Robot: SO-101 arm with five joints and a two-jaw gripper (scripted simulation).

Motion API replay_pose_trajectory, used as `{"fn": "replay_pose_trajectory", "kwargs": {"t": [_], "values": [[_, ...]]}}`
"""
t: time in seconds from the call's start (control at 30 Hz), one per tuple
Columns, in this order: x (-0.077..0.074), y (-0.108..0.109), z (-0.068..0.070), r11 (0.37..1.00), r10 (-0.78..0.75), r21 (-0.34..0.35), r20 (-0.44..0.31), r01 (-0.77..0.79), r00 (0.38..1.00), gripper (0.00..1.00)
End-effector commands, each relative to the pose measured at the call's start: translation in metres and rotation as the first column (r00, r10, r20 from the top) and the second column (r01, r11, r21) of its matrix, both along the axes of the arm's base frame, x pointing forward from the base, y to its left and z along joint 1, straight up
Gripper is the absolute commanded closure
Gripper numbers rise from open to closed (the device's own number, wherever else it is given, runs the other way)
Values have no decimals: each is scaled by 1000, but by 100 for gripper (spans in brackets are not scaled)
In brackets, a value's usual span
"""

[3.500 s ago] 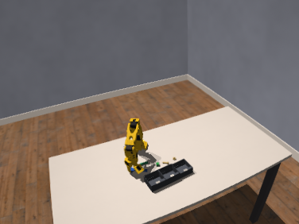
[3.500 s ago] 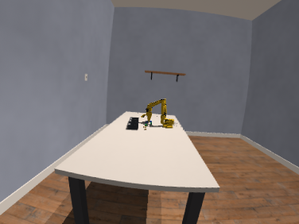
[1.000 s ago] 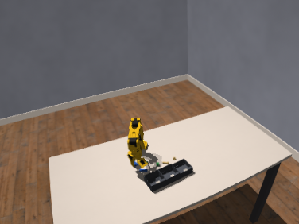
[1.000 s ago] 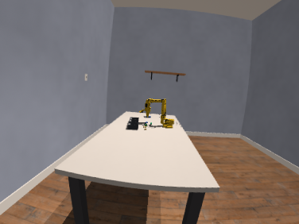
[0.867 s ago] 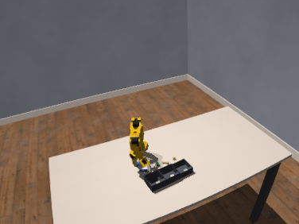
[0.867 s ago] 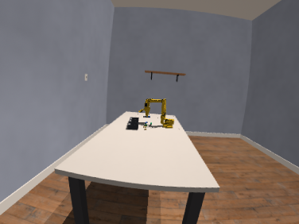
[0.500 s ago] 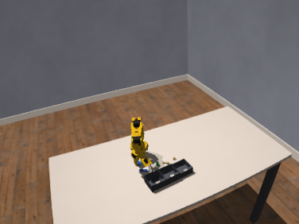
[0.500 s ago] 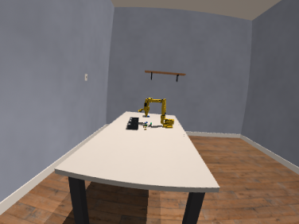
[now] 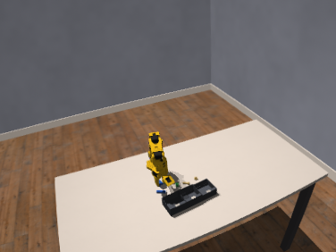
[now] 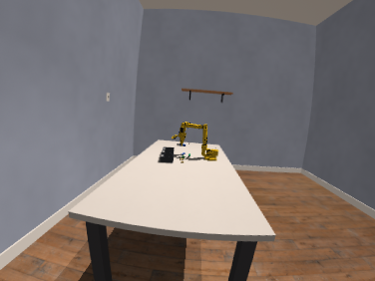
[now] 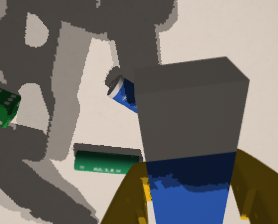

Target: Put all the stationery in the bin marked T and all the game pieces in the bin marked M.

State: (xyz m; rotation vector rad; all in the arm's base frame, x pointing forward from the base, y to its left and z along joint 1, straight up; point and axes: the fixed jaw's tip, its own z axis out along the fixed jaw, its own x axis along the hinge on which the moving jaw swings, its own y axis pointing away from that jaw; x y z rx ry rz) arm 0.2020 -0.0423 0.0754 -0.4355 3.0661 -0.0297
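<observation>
My gripper (image 11: 190, 200) is shut on a block that is grey at one end and blue at the other, which looks like an eraser (image 11: 190, 140), and holds it above the table. In the top view the gripper (image 9: 167, 180) hangs just left of the black triple bin (image 9: 189, 197). The letters on the bin are too small to read. Below the gripper, on the table, lie a blue battery (image 11: 122, 92), a green battery (image 11: 106, 161) and a green die (image 11: 7, 107). In the exterior view the gripper (image 10: 183, 140) is raised above the table, right of the bin (image 10: 167, 154).
The arm's yellow base (image 10: 209, 153) stands behind the small things. A small tan piece (image 9: 196, 179) lies behind the bin. The arm's shadow covers much of the table in the wrist view.
</observation>
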Motion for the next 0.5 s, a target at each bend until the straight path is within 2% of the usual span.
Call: {"fn": "replay_pose_trajectory", "kwargs": {"t": [0.0,0.23,0.47], "values": [[9,5,10,1000,-7,-6,47,7,999,100],[18,20,16,1000,-18,-1,72,19,997,100],[20,24,17,1000,-21,1,78,21,997,100]]}}
